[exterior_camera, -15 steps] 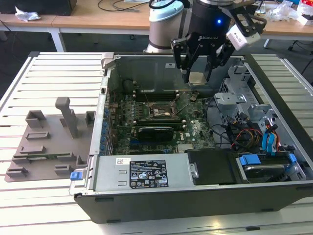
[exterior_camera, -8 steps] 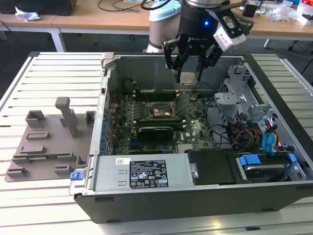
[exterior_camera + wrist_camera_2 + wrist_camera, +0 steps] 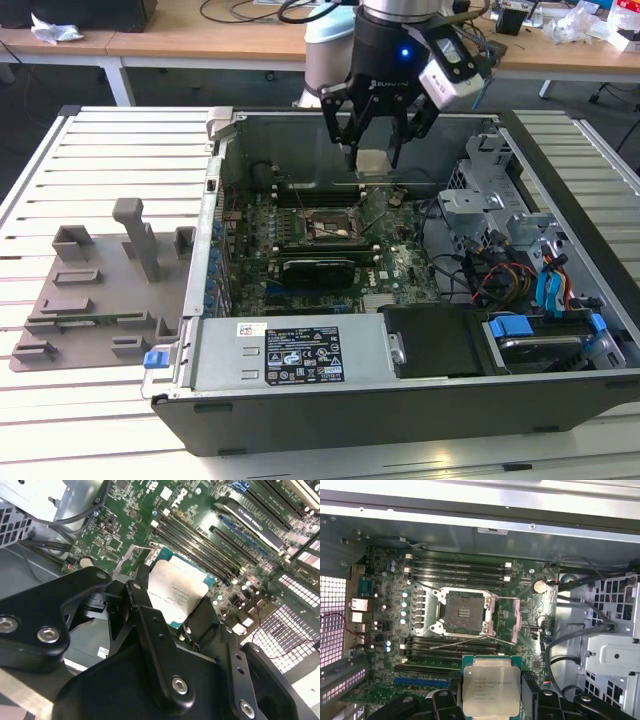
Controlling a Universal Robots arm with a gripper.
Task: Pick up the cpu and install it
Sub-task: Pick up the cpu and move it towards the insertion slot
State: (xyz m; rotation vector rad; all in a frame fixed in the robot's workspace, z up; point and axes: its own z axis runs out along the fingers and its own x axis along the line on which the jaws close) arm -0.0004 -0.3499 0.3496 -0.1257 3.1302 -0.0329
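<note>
At the exterior view's left we see a grey holder on the bench. Upper centre, the claw clamps the cpu by its edges, level above the green board near the open socket, presumably to seat squarely.

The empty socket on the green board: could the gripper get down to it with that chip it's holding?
Probably yes. The gripper holds the cpu above the open case, the socket lies bare with its frame swung aside, and nothing shows between them.
</note>
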